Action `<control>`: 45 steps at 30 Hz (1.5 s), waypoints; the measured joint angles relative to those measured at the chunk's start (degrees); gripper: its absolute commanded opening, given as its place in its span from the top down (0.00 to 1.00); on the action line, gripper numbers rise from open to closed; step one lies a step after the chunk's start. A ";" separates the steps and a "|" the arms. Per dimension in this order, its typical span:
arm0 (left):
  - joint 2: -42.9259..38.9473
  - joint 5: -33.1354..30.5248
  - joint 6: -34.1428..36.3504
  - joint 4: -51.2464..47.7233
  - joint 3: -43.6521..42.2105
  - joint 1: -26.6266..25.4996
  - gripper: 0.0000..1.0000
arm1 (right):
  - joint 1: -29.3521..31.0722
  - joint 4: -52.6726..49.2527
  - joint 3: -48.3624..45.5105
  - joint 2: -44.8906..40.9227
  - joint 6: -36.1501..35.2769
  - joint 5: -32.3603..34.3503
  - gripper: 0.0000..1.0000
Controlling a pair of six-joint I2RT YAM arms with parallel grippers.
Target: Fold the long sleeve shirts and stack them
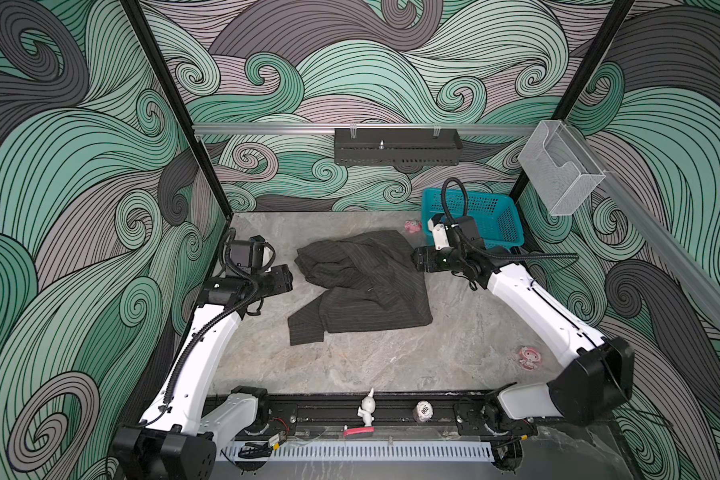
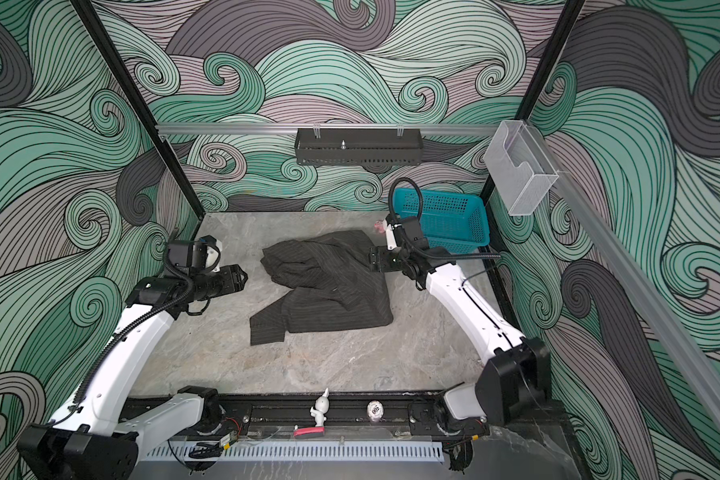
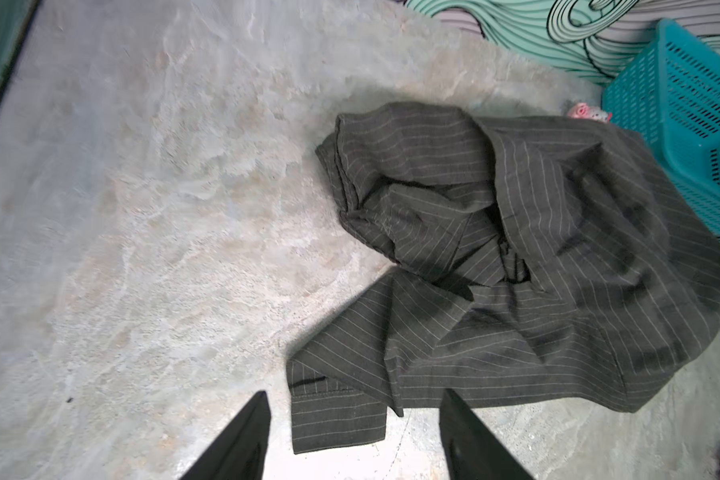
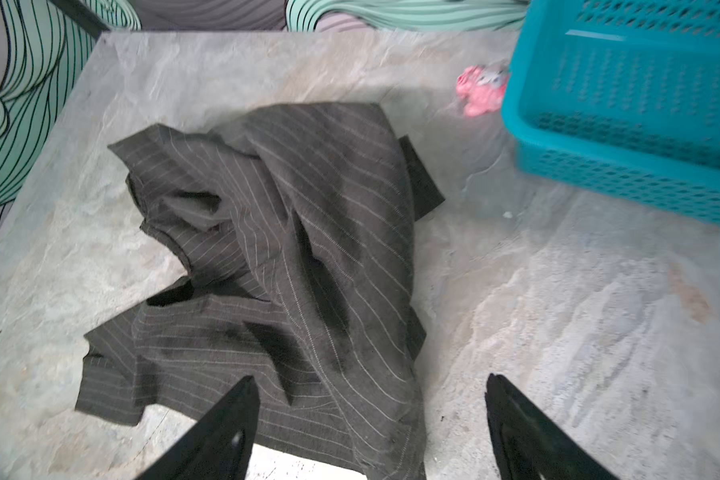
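Black tapered fingers (image 3: pixel 242 440) of the left gripper (image 3: pixel 354 392) are shown spread wide and empty in the left wrist view, a stitched sleeve cuff (image 3: pixel 335 419) being framed between them. The right gripper (image 4: pixel 371 377) is likewise parted wide and empty. A dark charcoal pinstriped long-sleeve shirt of soft fabric (image 1: pixel 362 282) is seen crumpled mid-table in both top views, its long axis running from 1 o'clock to 7 o'clock, cuff at the 7 o'clock end. From the left gripper it lies at 3 o'clock across bare grey marbled tabletop (image 1: pixel 391 365); from the right gripper at 9 o'clock, its edge just beside the jaws. The right arm is judged nearer the body, the left nearer the cuff. A teal perforated plastic basket (image 1: pixel 487 205) stands at 2 o'clock of the shirt. Stand-off is given only by the top views, cuff stitching by the left wrist view, a dark basket-side flap (image 4: pixel 422 183) by the right wrist view.
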 measured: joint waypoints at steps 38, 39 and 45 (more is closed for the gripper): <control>49.40 17.79 -31.19 32.94 16.68 8.90 0.37 | 8.22 39.43 -52.59 -15.26 48.52 0.66 0.13; 50.07 18.29 -30.93 33.16 17.22 8.92 0.39 | 8.22 40.74 -52.59 -13.90 48.54 0.66 0.13; 52.30 21.05 -28.22 33.00 19.45 8.87 0.52 | 8.22 46.42 -52.50 -7.39 48.50 0.66 0.15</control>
